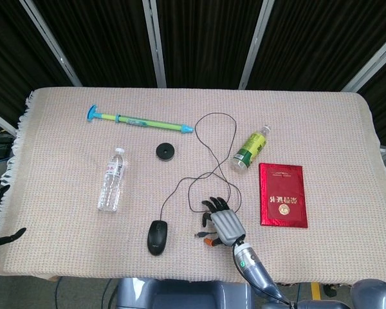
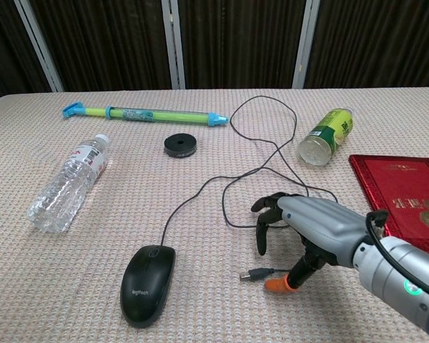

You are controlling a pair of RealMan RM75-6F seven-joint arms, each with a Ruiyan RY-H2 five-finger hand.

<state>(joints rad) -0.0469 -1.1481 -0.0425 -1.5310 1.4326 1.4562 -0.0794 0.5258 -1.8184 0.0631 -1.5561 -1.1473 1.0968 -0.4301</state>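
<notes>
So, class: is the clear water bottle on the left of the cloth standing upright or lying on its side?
Lying on its side. The clear water bottle rests lengthwise on the cloth, its cap end pointing toward the far edge, its label showing near the neck.

Worktop point(image 1: 64, 148) under a beige woven cloth point(image 1: 321, 122), fringed along the left edge point(image 1: 16, 154). Behind it, dark ribbed panels point(image 1: 206, 38) split by slanted pale metal posts point(image 1: 156, 42). In the chest view, the same dark panels point(image 2: 107, 39) and light upright posts point(image 2: 305, 43) right behind the far cloth edge. Even, soft light, faint shadows on the weave.
</notes>
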